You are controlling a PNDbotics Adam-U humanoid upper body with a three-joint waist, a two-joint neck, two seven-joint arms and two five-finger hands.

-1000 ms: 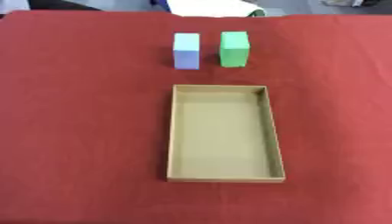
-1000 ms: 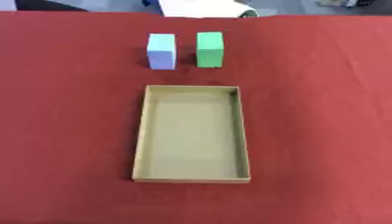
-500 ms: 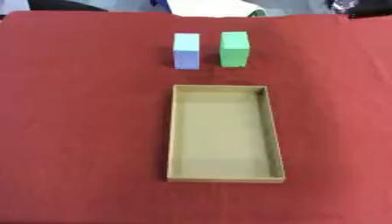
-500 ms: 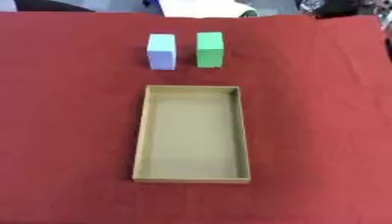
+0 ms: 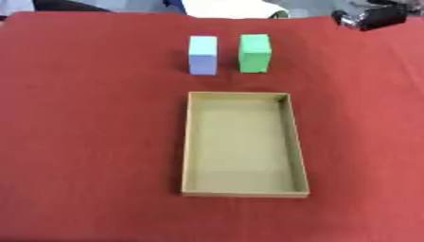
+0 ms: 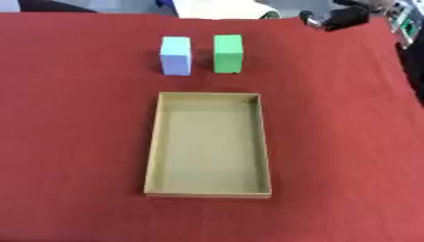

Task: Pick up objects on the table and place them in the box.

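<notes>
A light blue block [image 5: 203, 54] and a green block [image 5: 254, 52] stand side by side on the red tablecloth, a small gap between them. Just nearer to me lies the shallow tan cardboard box [image 5: 189, 142], long side running away from me, its bare floor showing. My right hand [image 5: 373, 18], black with silver parts, comes in at the upper right corner by the table's far edge, well to the right of the green block and touching neither block. It is blurred. My left hand shows in no view.
The red cloth [image 5: 91, 142] covers the whole table. Beyond the far edge sit a white shape [image 5: 232, 8] and dark shapes. At the right edge of the right eye view my dark right arm hides part of the cloth.
My right hand has come into view at the upper right corner, moving in over the table's far edge. The blocks and the box have not moved.
</notes>
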